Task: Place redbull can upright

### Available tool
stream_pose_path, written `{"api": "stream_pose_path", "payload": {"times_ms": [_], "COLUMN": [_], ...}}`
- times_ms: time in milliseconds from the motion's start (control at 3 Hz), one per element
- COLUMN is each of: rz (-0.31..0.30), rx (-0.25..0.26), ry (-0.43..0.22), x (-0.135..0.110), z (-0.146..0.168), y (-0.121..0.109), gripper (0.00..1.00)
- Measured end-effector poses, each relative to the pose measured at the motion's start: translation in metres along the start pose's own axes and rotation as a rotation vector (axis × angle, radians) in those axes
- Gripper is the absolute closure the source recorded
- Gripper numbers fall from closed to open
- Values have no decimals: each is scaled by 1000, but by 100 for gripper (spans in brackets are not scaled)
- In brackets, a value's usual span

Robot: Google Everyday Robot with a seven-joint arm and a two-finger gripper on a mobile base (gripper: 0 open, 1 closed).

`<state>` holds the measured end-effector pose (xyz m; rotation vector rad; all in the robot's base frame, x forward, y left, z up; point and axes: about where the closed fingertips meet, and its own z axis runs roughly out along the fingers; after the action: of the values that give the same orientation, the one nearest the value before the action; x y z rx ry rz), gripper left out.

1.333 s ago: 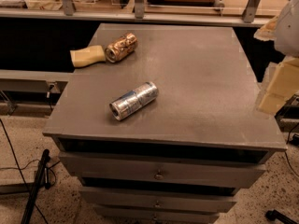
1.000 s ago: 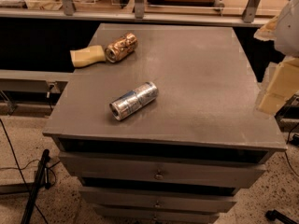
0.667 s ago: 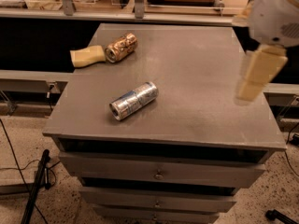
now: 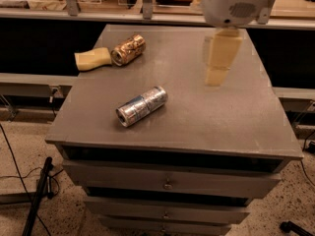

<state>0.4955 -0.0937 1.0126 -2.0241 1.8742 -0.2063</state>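
The redbull can (image 4: 141,105) is lying on its side mid-frame on the counter (image 4: 236,117). The claw (image 4: 216,74) hangs at upper right (it's wide open).

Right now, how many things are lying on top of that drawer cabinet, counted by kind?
Cans: 2, the redbull can and the copper-gold can, both on their sides
Yellow foam piece: 1
Total: 3 on the cabinet top
The gripper hangs over the right rear of the top, apart from all three.
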Motion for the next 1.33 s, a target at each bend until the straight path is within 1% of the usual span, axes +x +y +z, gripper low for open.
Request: {"api": "stream_pose_path", "payload": {"times_ms": [333, 667, 1000, 1333], "rz": [-26, -100, -299, -558], "rx": [-22, -81, -161, -259], "ry": [-9, -40, -59, -39], "x": [-14, -28, -43, -54], "z": [1, 15, 36, 81], "y": [-4, 4, 23, 57], "gripper": [0, 0, 0, 0]}}
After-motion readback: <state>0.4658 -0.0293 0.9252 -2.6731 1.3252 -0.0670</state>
